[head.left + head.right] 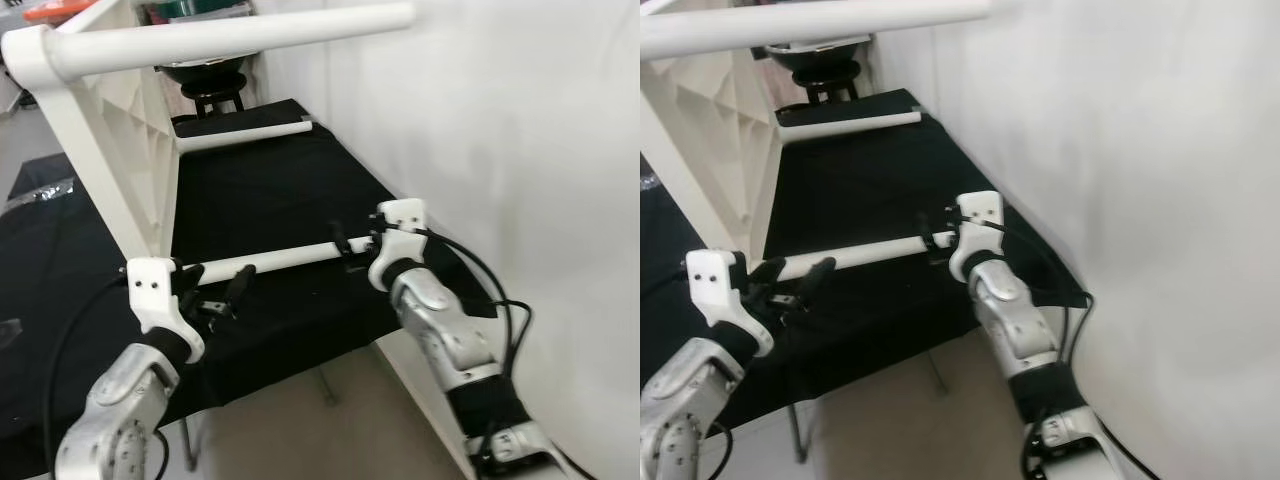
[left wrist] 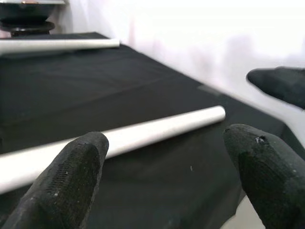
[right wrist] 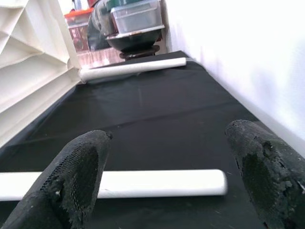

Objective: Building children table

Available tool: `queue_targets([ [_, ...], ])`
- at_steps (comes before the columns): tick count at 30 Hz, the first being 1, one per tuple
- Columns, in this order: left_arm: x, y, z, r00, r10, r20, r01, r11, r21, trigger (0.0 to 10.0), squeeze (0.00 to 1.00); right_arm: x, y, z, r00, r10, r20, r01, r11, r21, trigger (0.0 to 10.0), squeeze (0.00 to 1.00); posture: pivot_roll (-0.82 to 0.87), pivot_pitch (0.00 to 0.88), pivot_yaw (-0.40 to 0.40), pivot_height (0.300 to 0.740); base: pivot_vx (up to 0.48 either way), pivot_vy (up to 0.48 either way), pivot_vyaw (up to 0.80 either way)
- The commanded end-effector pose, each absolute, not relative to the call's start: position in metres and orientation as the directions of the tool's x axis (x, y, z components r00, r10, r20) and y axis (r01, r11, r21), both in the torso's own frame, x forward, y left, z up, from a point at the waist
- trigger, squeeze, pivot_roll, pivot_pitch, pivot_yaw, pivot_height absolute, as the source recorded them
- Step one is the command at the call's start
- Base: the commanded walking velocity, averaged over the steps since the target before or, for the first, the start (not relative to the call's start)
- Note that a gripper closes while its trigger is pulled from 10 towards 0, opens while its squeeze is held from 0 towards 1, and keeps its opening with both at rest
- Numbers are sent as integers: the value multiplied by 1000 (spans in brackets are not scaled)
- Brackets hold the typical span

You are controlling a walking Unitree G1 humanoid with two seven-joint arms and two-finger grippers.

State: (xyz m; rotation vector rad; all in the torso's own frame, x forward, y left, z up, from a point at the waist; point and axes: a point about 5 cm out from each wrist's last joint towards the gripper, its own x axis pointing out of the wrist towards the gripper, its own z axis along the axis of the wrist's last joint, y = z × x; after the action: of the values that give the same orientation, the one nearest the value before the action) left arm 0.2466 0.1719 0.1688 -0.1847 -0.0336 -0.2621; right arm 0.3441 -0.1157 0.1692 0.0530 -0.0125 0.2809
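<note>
Both grippers gaped open over the white table leg point(image 1: 285, 258) on the black cloth point(image 1: 270, 190), left gripper point(image 1: 222, 285) at nine o'clock, right gripper point(image 1: 347, 244) at three.

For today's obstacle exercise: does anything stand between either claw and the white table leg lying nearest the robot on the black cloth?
Nothing visible does. The left claw and the right claw are both open at the near white leg, one by each end, with only bare black cloth around it.

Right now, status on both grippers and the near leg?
Left gripper and right gripper open, bracketing near white leg. Leg flat on black cloth. Nothing in the way.
</note>
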Motion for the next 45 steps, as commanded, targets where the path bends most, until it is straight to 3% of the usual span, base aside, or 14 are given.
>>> queue_targets([
  [1, 245, 180, 161, 974, -225, 27, 227, 964, -141, 10000, 0, 342, -110, 158, 954, 301, -10, -300, 953, 35, 10000, 0, -48, 41, 69, 740, 326, 0, 800],
  [4, 246, 181, 160, 974, -225, 24, 227, 964, -141, 10000, 0, 344, -112, 160, 962, 272, 1, -272, 962, 24, 10000, 0, -50, 40, 72, 740, 364, 0, 533],
  [7, 248, 179, 158, 972, -234, 28, 235, 964, -126, 10000, 0, 344, -115, 158, 960, 279, 9, -278, 954, 114, 10000, 0, -52, 41, 74, 740, 371, 0, 0],
  [17, 248, 178, 156, 970, -243, 29, 245, 963, -115, 10000, 0, 348, -112, 155, 966, 257, -24, -257, 966, -6, 10000, 0, -50, 46, 79, 740, 357, 0, 376],
  [26, 249, 177, 156, 967, -254, 33, 256, 961, -101, 10000, 0, 347, -108, 153, 953, 303, -21, -301, 952, 58, 10000, 0, -46, 49, 81, 740, 337, 0, 0],
  [37, 243, 176, 150, 972, -231, -48, 226, 970, -95, 10000, 0, 348, -107, 153, 953, 302, -20, -300, 952, 68, 10000, 0, -43, 54, 87, 740, 0, 0, 0],
  [45, 228, 161, 142, 940, -322, -112, 309, 944, -116, 10000, 0, 347, -109, 157, 950, 311, 1, -311, 950, 34, 10000, 0, -42, 59, 84, 740, 0, 0, 0],
])
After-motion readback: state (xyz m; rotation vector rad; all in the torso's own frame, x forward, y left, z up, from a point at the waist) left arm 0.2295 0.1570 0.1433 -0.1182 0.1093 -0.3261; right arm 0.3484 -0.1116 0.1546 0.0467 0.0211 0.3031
